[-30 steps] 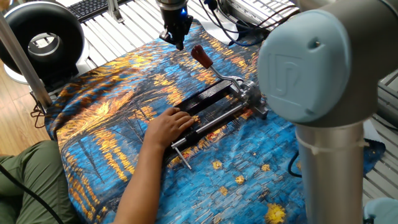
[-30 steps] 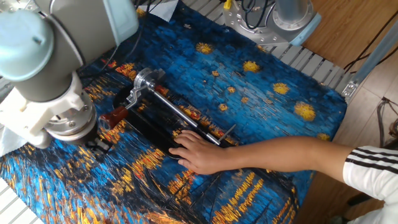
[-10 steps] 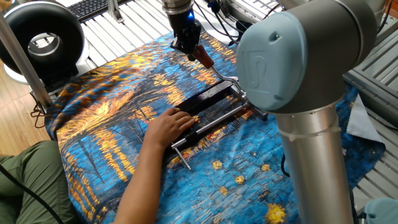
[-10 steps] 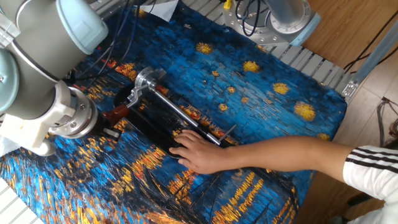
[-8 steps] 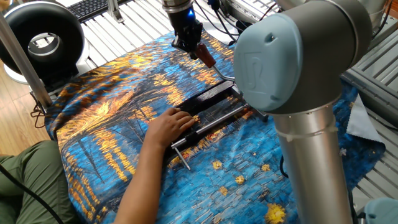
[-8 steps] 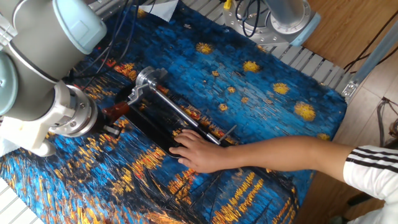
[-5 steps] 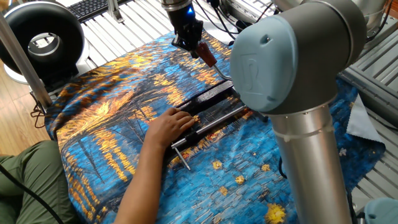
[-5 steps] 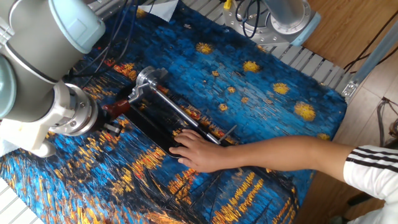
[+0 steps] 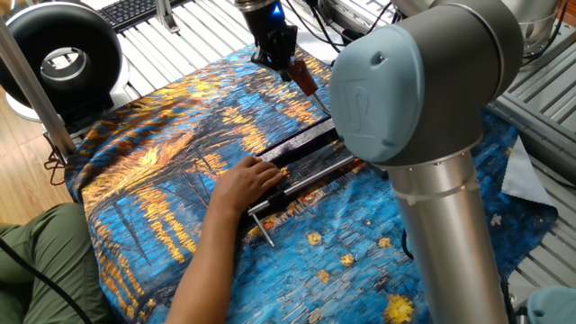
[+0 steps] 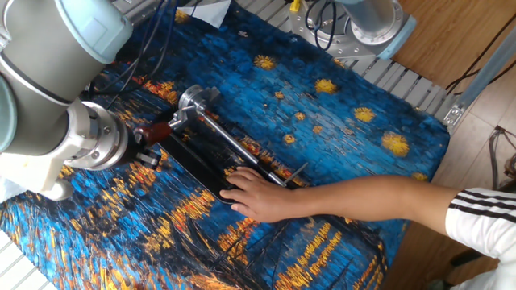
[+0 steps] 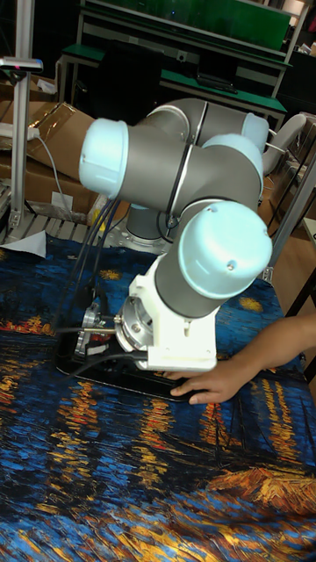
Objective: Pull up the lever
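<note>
The lever's reddish-brown knob (image 9: 303, 78) sits at the far end of the black clamp (image 9: 297, 155), and its silver arm (image 9: 321, 103) slopes down behind my own elbow. My gripper (image 9: 283, 58) is shut beside the top of the knob. In the other fixed view, the knob (image 10: 154, 131) sits beside the shut fingers (image 10: 146, 155), raised off the cloth and joined to the grey head (image 10: 193, 101). In the tall fixed view my arm hides the gripper; only the head (image 11: 90, 320) peeks out.
A person's hand (image 9: 243, 180) presses the clamp frame (image 10: 201, 165) down onto the blue-and-orange painted cloth (image 9: 153, 153). The thin screw rod with its crossbar (image 9: 262, 227) sticks out near the hand. A black round device (image 9: 58, 54) stands at the back left.
My gripper stayed shut and moved sideways and a little up. The knob has since risen and swung slightly toward the clamp head. The hand stayed put.
</note>
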`<state>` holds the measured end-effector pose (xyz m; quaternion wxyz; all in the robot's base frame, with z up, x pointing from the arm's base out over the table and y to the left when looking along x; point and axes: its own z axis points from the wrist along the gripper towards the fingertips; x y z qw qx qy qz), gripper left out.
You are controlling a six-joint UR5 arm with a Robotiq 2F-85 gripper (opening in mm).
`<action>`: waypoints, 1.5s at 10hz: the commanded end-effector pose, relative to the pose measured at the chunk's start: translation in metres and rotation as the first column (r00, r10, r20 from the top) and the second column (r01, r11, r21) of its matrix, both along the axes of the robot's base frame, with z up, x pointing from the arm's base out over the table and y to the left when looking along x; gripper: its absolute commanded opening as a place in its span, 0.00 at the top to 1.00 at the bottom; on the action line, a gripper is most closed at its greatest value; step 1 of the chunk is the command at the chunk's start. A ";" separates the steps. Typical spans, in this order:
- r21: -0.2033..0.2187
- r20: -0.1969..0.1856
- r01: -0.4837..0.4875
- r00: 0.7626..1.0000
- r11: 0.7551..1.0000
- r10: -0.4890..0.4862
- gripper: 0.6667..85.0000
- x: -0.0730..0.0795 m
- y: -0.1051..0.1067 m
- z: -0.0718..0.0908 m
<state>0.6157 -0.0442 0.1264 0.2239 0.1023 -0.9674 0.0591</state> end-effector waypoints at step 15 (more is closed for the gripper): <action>-0.102 -0.123 0.026 0.992 0.994 -0.039 1.00 -0.070 -0.006 0.078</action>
